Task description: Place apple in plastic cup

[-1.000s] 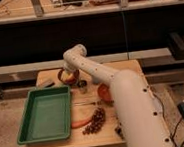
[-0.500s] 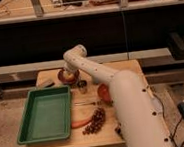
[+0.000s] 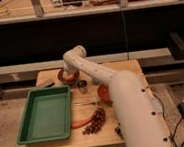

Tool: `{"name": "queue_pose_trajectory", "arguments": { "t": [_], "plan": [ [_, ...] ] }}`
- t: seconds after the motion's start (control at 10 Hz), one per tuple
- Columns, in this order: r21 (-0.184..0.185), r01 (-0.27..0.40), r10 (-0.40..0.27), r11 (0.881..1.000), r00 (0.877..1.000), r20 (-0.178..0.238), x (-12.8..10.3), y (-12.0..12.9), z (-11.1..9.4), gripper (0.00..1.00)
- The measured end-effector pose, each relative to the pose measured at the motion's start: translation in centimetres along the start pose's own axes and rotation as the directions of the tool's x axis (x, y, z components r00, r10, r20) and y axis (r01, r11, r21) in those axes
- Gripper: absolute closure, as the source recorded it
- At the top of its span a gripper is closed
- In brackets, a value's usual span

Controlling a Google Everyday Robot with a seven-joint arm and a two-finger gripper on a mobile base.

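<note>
My white arm reaches from the lower right across the table to its far left corner. The gripper (image 3: pixel 68 73) hangs there, just over a brown-rimmed bowl (image 3: pixel 62 79), and the wrist covers most of it. The apple is hidden or out of view. No plastic cup shows in this view either; it may be behind the arm.
A green tray (image 3: pixel 45 114) fills the table's left half. A shiny metal cup (image 3: pixel 82 86) stands right of the brown bowl, and an orange-red bowl (image 3: pixel 103 93) sits against the arm. An orange carrot (image 3: pixel 82 122) and dark grapes (image 3: pixel 95 122) lie near the front edge. A dark flat object (image 3: pixel 45 83) lies behind the tray.
</note>
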Motion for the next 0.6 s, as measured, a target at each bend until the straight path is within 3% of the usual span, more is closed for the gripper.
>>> {"name": "queue_pose_trajectory", "arguments": {
  "t": [0.6],
  "plan": [
    [0.010,0.006,-0.007,1.000,0.999,0.031,-1.06,-0.60,1.07,0.28]
  ]
}}
